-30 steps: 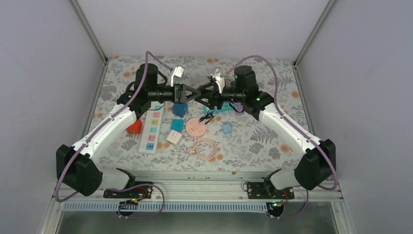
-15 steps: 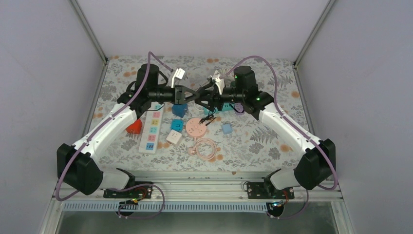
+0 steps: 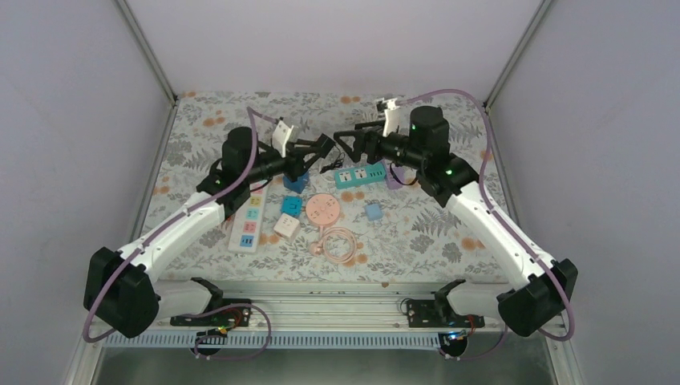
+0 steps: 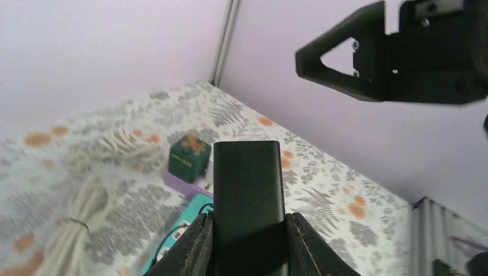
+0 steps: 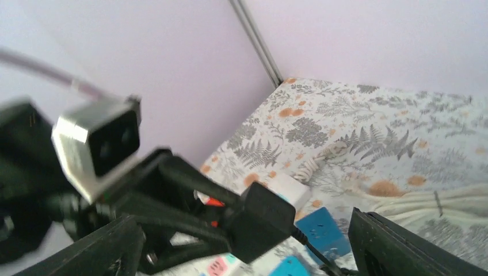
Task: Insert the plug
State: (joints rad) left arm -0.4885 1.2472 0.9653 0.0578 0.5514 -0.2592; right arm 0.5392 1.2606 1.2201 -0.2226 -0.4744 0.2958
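Coil of pink cable (image 3: pixel 338 243) nearest the arm bases, with white power strip (image 3: pixel 248 215) and round pink socket (image 3: pixel 324 209) just beyond. Farther back, teal power strip (image 3: pixel 360 175) flat on the table. Raised near it, black plug (image 4: pixel 247 195) pinched between the left gripper (image 3: pixel 314 149) fingers, thin cord apparently hanging below. Opposite, right gripper (image 3: pixel 347 141) spread wide, holding nothing, just apart from the plug.

Pale lilac walls (image 3: pixel 72 96), floral tablecloth (image 3: pixel 449 233), metal frame (image 3: pixel 148 52)
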